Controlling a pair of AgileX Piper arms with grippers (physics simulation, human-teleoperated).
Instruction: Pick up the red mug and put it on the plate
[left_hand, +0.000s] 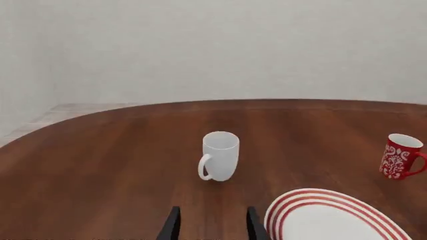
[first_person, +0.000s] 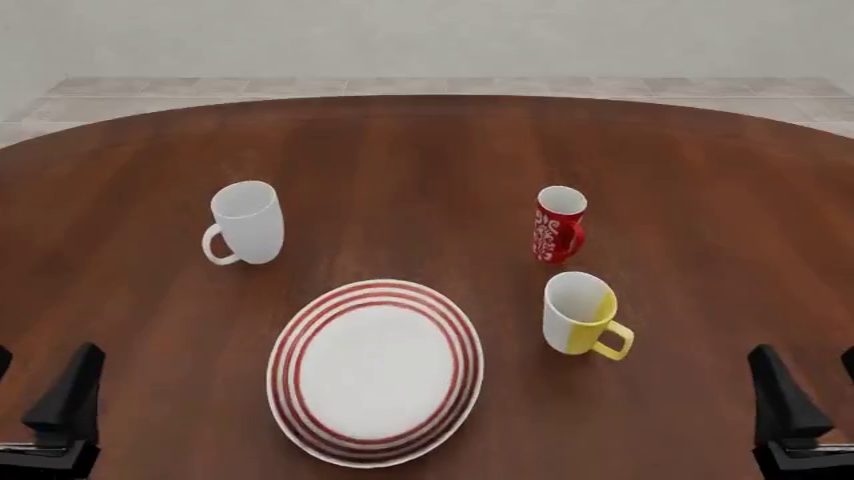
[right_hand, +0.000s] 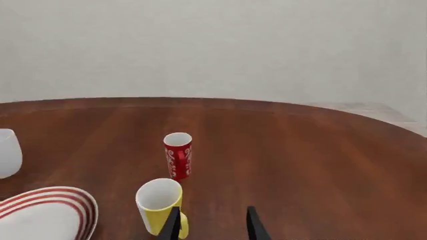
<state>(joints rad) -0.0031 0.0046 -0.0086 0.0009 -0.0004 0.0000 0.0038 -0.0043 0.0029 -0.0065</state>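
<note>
The red mug (first_person: 559, 224) with its white pattern stands upright right of the table's middle, handle to the right; it also shows as the red mug (right_hand: 178, 155) and the red mug (left_hand: 400, 156). The plate (first_person: 375, 372) with red rim rings lies nearer the front, left of it, and nothing is on it. My left gripper (first_person: 34, 388) is open low at the front left, far from both. At the front right, my right gripper (first_person: 817, 388) is open too, with nothing between its fingers.
A plain white mug (first_person: 246, 222) stands left of the plate, directly ahead of the left gripper (left_hand: 213, 227). A yellow-and-white mug (first_person: 582, 313) stands just in front of the red mug, close to the right gripper's (right_hand: 213, 227) left finger line.
</note>
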